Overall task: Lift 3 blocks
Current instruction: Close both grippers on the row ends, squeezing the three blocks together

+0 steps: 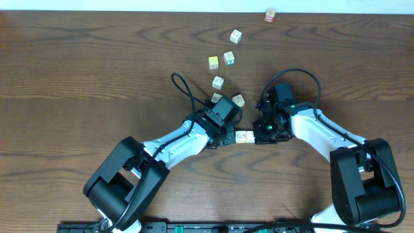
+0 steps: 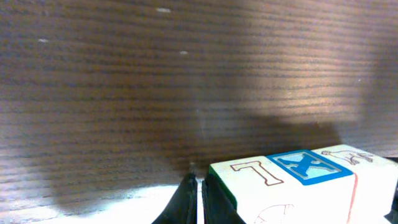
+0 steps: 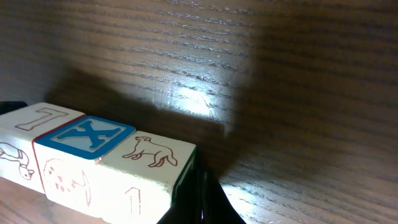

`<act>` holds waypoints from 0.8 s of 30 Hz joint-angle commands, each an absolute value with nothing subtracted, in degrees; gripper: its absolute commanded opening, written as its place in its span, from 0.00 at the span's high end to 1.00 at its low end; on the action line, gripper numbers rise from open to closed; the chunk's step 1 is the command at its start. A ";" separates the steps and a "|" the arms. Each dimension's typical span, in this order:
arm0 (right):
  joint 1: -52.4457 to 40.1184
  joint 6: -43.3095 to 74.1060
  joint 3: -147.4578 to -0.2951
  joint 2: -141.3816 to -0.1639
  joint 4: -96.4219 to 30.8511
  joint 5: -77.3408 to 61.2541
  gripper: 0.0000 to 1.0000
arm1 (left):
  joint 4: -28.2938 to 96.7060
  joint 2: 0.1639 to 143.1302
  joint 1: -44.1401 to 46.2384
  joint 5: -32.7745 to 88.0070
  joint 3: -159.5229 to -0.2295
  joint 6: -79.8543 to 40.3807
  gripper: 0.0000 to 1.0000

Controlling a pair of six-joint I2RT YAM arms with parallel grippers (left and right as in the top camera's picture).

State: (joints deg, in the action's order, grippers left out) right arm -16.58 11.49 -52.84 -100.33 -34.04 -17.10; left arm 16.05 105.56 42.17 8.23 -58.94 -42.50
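- Left hand: fingers closed together on nothing, with the tip pressed against the end of the row just to its right.
- Right hand: also closed and empty, with its tip against the other end and the row just to its left.
- The three blocks sit in one line squeezed between the two hands. The "7" block is nearest the left hand, the blue X block is in the middle, and the animal block is nearest the right hand.
- I cannot tell whether the row has cleared the desk.
- The step in hand, as I judge it, is raising the pinched row. Both hands should rise level at one pace with equal inward push. Any lag or slackening would likely drop the middle block or buckle the row.
- Loose cubes lie beyond the hands, apart from the row.
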 commanded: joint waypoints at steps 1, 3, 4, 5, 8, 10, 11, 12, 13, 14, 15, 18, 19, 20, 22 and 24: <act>-17.37 10.63 -52.66 -100.51 -33.21 -23.59 0.99 | 14.41 106.02 43.86 11.22 -58.92 -43.35 0.93; -17.37 10.63 -52.66 -100.51 -32.97 -24.64 0.99 | 14.39 106.02 43.86 11.62 -58.92 -43.33 0.93; -17.37 10.63 -52.66 -100.51 -32.95 -24.75 0.99 | 14.37 106.02 43.86 11.66 -58.92 -43.16 0.92; -17.37 10.63 -52.66 -100.51 -32.93 -24.75 0.99 | 14.33 106.02 43.86 11.90 -58.92 -43.16 0.93; -17.37 10.72 -52.66 -100.51 -32.97 -24.75 0.99 | 13.15 106.02 43.86 14.06 -58.92 -41.63 0.92; -17.37 11.35 -52.66 -100.51 -32.93 -24.43 0.99 | 12.95 106.02 43.86 14.15 -58.92 -41.60 0.93; -17.37 11.35 -52.66 -100.51 -32.93 -24.25 0.99 | 12.93 106.02 43.86 14.15 -58.92 -41.60 0.92; -17.37 11.33 -52.66 -100.51 -32.82 -24.12 0.99 | 12.93 106.02 43.86 14.17 -58.92 -41.32 0.92; -17.37 11.33 -52.66 -100.51 -32.73 -24.05 0.99 | 12.93 106.02 43.86 14.17 -58.92 -40.97 0.93; -17.37 11.31 -52.66 -100.51 -32.67 -24.05 0.99 | 12.95 106.02 43.86 14.20 -58.92 -40.73 0.93; -17.37 11.31 -52.66 -100.51 -32.62 -24.08 0.99 | 12.95 106.02 43.86 14.20 -58.92 -40.56 0.93; -17.37 11.31 -52.66 -100.51 -32.64 -24.53 0.99 | 12.95 105.97 43.86 14.17 -58.92 -40.32 0.93; -17.37 11.33 -52.66 -100.51 -32.77 -24.73 0.99 | 12.95 105.95 43.86 14.17 -58.92 -40.32 0.93; -17.37 11.33 -52.66 -100.51 -32.80 -24.86 0.99 | 12.97 105.95 43.86 14.17 -58.92 -40.32 0.93; -17.37 11.31 -52.71 -100.49 -32.80 -25.47 0.99 | 13.10 105.91 43.86 14.20 -58.92 -40.34 0.93; -17.37 11.35 -52.75 -100.49 -32.80 -26.15 0.99 | 13.15 105.65 43.86 14.20 -58.92 -40.32 0.93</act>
State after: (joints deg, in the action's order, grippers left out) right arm -16.21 11.53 -52.75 -100.33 -33.52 -17.12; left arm 14.76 105.65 42.39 8.49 -58.50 -41.54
